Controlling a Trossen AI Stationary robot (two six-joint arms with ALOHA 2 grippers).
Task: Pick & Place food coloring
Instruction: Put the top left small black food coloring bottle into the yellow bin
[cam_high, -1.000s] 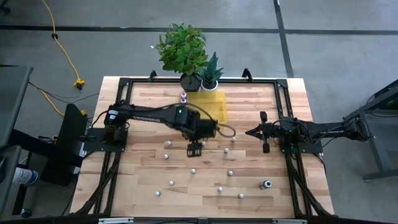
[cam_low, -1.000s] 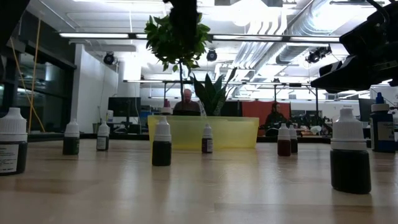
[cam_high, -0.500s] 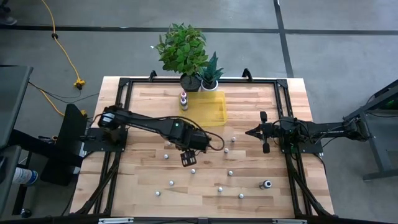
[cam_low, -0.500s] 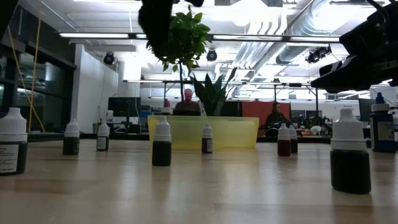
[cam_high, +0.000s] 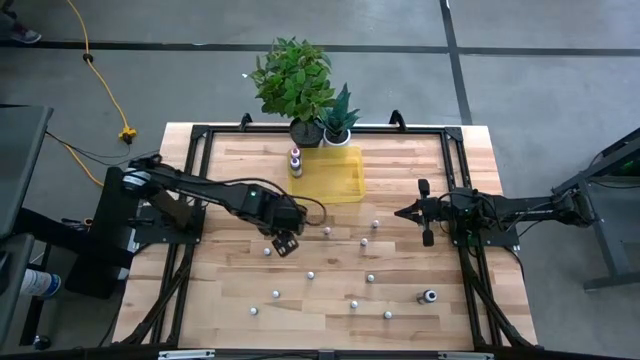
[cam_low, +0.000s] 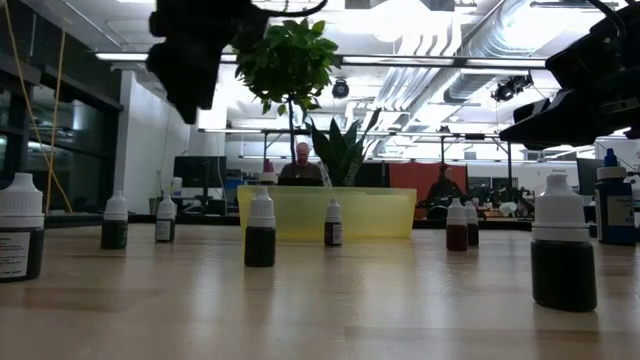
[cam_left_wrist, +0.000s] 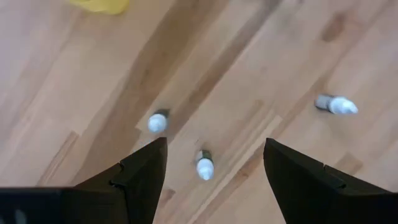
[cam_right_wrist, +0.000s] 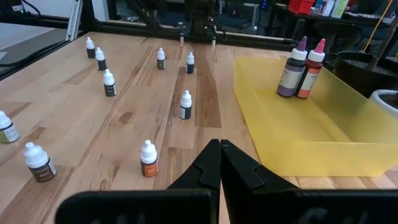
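Several tiny food coloring bottles with whitish caps (cam_high: 310, 274) stand scattered on the wooden table. My left gripper (cam_high: 285, 243) hangs open above the table's left-middle, pointing down and touching nothing. In the left wrist view its fingers (cam_left_wrist: 216, 144) stand apart over one small bottle (cam_left_wrist: 204, 167); another bottle (cam_left_wrist: 157, 122) stands beside it and a third (cam_left_wrist: 336, 104) lies farther off. My right gripper (cam_high: 400, 212) waits shut at the table's right, level and holding nothing (cam_right_wrist: 219, 163).
A flat yellow tray (cam_high: 345, 185) at the far middle holds two larger bottles (cam_high: 295, 160). Two potted plants (cam_high: 300, 85) stand behind it. A bigger dark bottle (cam_high: 428, 296) stands near the front right. A black frame (cam_high: 190, 140) borders the table.
My left gripper has swung toward the table's left edge and come down closer to the tabletop, rolling about its own axis as it went. Its fingers have stayed open. No bottle has moved.
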